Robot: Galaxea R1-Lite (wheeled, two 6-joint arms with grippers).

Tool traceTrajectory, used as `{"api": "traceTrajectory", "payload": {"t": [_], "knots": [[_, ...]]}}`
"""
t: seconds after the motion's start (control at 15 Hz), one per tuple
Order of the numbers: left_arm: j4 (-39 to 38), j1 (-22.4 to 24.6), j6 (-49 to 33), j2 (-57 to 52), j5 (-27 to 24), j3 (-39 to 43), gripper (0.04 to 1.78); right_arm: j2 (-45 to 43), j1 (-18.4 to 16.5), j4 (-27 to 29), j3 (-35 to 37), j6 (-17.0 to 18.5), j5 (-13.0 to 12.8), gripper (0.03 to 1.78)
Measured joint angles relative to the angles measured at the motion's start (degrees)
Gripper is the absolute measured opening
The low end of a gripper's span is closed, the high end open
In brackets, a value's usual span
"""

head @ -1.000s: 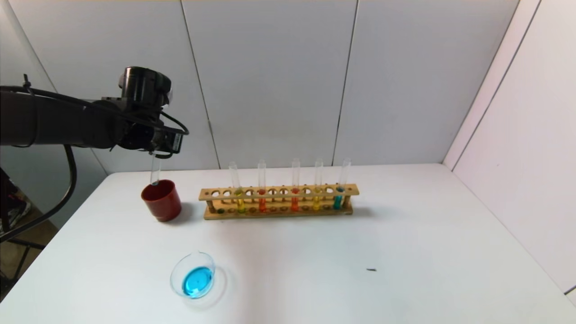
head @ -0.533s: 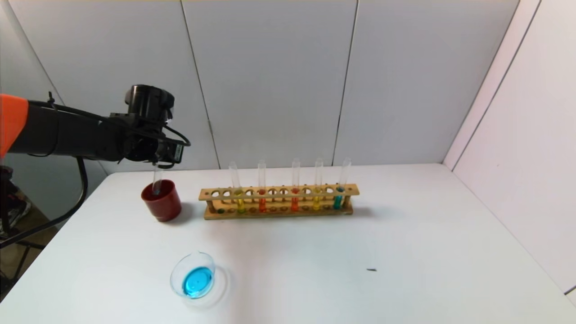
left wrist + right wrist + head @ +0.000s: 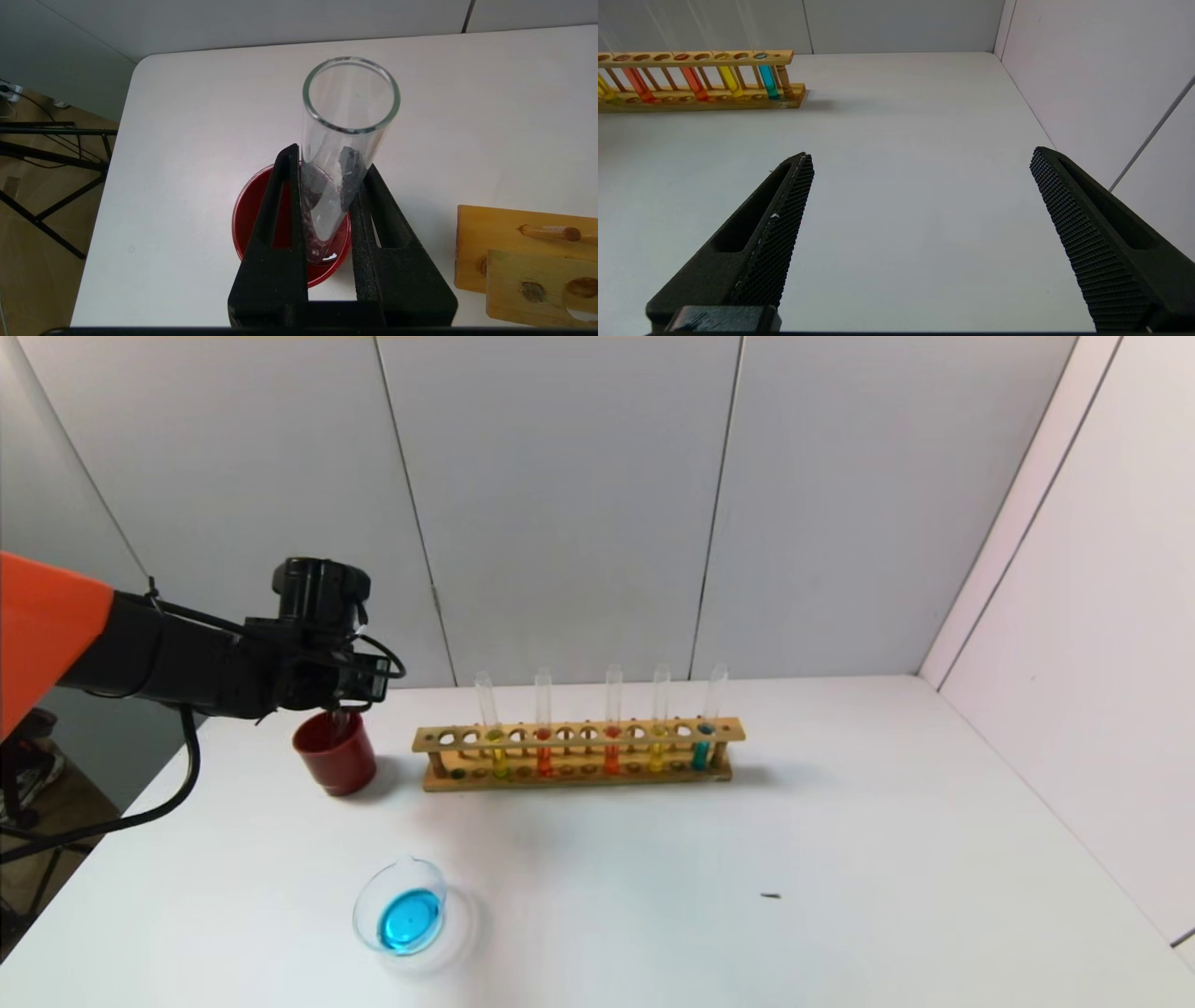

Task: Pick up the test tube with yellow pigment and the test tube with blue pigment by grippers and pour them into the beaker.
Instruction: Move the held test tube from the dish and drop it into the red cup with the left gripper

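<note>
Left pincer (image 3: 344, 707) over white table (image 3: 747, 859)

Lab bench: test-tube rack (image 3: 579, 753) on white table (image 3: 747, 859).

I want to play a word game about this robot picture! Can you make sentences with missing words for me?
1. The left gripper holds an empty glass tube over the dark ____ cup.
2. The liquid in the beaker is ____.
3. The wooden rack holds ____ tubes.
4. The right gripper has its fingers ____.

Missing words: red, blue, five, open
</note>
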Motion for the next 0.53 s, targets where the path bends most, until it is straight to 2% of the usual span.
{"api": "traceTrajectory", "payload": {"t": [0.2, 0.33, 0.53], "knots": [[-2.45, 0.00, -0.06, 0.02, 0.01, 3.19, 0.33, 0.00, 0.00, 0.00, 0.00, 0.00, -0.02, 1.70], [-2.79, 0.00, -0.04, -0.11, 0.00, 4.46, 0.41, 0.00, 0.00, 0.00, 0.00, 0.00, 0.00, 1.70], [-3.96, 0.00, 0.05, -0.27, 0.23, 4.83, 0.75, 0.00, 0.00, 0.00, 0.00, 0.00, 0.00, 1.70]]}}
